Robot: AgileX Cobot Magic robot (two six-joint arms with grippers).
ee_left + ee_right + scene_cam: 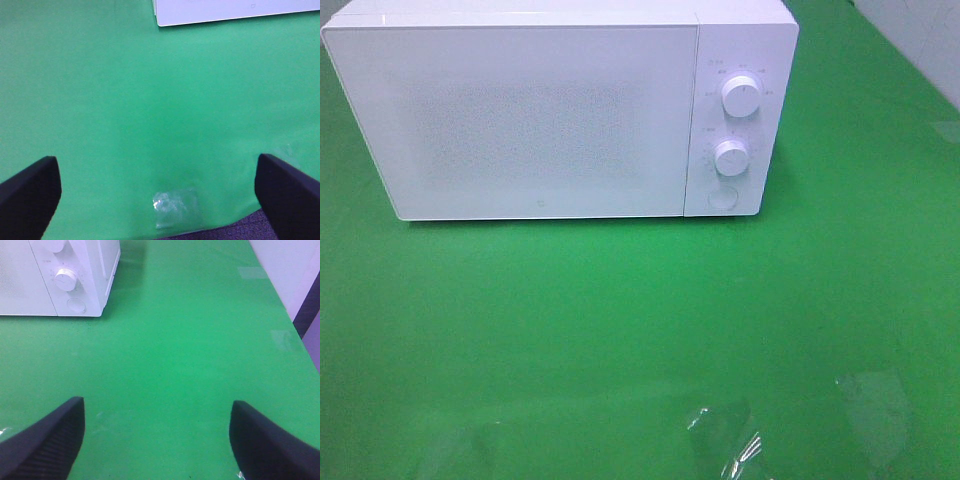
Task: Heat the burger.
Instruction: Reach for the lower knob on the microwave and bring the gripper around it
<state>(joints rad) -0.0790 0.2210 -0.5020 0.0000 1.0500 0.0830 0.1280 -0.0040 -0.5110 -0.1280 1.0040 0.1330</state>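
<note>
well, you cannot find the burger in any of the three views. it lies nowhere on the visible worktop [570, 330], and the microwave [560, 115] has its door [470, 160] shut. that door is opaque white with a fine dotted mesh, so you cannot tell whether the burger sits inside.

the microwave's top edge is cut off in the high view. your left wrist view catches only one lower corner of it, and your right wrist view only the control end. it is a smooth, boxy white shell with rounded corners. on its panel are two round ribbed knobs, the upper knob [740, 97] above the lower knob [731, 158], with a flat round button [722, 197] beneath. the markings around the knobs are too small to read.

the worktop is a matte green sheet. glossy, crinkled patches of clear tape [725, 440] lie near its front edge, their outlines hard to make out.

your left hand [156, 165] is spread wide, pinching nothing. its dark, blunt fingers [30, 195] are cut off by the frame. your right hand [157, 405] is likewise spread and empty, and one of its fingers [50, 440] shows a fine ribbed texture.
</note>
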